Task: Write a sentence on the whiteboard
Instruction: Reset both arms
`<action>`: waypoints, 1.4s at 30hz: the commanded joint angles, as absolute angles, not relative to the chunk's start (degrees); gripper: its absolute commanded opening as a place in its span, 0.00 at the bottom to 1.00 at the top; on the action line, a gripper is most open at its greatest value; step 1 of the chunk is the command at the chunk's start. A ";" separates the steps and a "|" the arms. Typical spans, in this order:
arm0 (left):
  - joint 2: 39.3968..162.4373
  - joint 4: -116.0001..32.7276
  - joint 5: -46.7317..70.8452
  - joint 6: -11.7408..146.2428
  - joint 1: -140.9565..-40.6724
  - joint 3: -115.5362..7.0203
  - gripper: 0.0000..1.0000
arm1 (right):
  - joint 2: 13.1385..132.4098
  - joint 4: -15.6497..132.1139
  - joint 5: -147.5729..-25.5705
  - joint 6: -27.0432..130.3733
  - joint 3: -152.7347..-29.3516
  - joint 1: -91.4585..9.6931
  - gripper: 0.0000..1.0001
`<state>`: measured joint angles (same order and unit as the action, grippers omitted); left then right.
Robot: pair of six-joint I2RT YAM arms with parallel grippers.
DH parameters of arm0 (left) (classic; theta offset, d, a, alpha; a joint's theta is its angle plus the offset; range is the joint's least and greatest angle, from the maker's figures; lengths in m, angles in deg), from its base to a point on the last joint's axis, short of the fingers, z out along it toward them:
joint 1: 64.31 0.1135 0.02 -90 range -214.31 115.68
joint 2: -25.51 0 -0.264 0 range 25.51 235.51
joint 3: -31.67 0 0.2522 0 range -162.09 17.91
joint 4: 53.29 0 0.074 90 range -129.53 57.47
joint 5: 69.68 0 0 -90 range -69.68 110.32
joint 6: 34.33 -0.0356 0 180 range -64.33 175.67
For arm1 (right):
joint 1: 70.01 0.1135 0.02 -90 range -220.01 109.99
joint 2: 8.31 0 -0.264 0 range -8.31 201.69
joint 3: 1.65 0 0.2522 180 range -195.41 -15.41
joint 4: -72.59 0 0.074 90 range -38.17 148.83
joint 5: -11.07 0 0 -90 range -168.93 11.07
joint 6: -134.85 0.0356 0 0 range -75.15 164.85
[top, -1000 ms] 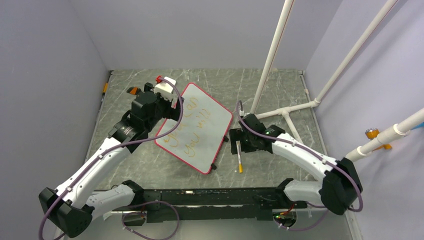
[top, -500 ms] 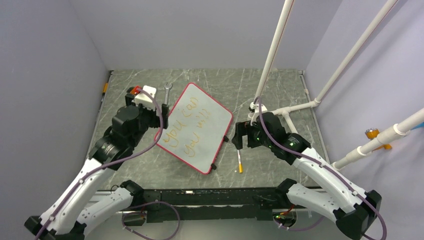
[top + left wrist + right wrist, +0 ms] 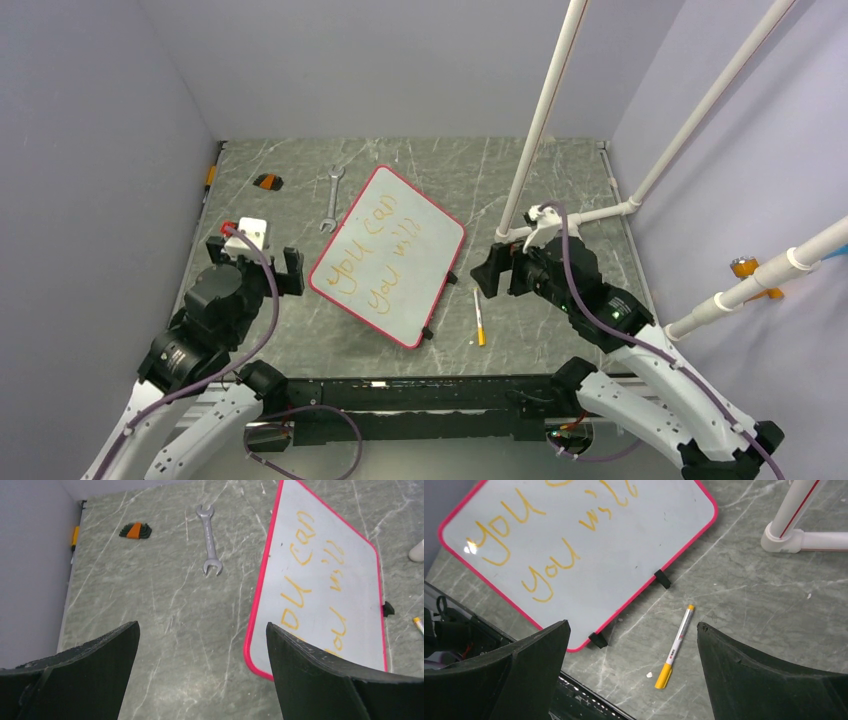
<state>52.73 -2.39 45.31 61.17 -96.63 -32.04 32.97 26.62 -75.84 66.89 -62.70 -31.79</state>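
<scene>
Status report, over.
Open and empty: left tool, right tool. On the whiteboard, sentence written. Loose marker beside it, nothing in the way.

Right wrist view: whiteboard (image 3: 634,545) cut off by the top edge, upper words of the sentence (image 3: 561,555) lost. Left wrist view: marker (image 3: 419,625) clipped at the right edge; dark orange-centred object (image 3: 135,531) too small to identify.

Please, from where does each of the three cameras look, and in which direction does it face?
Top external: above and behind the bases, looking down on the table; both arms show.
Left wrist: on the left arm, looking down past the open left gripper at a wrench and the whiteboard.
Right wrist: on the right arm, looking down past the open right gripper at a marker and the whiteboard.
Shared: both wrist views show the orange sentence.
</scene>
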 commanded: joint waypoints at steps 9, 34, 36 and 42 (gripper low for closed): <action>41.59 -0.16 45.86 64.93 -96.33 -23.71 0.99 | 20.63 32.93 -71.50 70.46 -57.41 -31.95 1.00; 42.21 2.31 45.90 66.31 -96.31 -23.66 1.00 | 14.10 27.18 -68.21 73.65 -55.07 -31.91 1.00; 42.21 2.31 45.81 66.24 -96.29 -23.64 0.99 | 14.00 27.51 -68.63 73.00 -54.87 -31.92 1.00; 42.21 2.13 45.47 66.01 -96.27 -23.49 0.99 | 13.40 28.59 -71.31 71.89 -54.43 -31.90 1.00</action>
<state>41.54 3.14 45.66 65.89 -96.56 -23.54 13.91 26.01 -69.22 73.25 -54.65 -31.84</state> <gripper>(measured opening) 0.990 0.994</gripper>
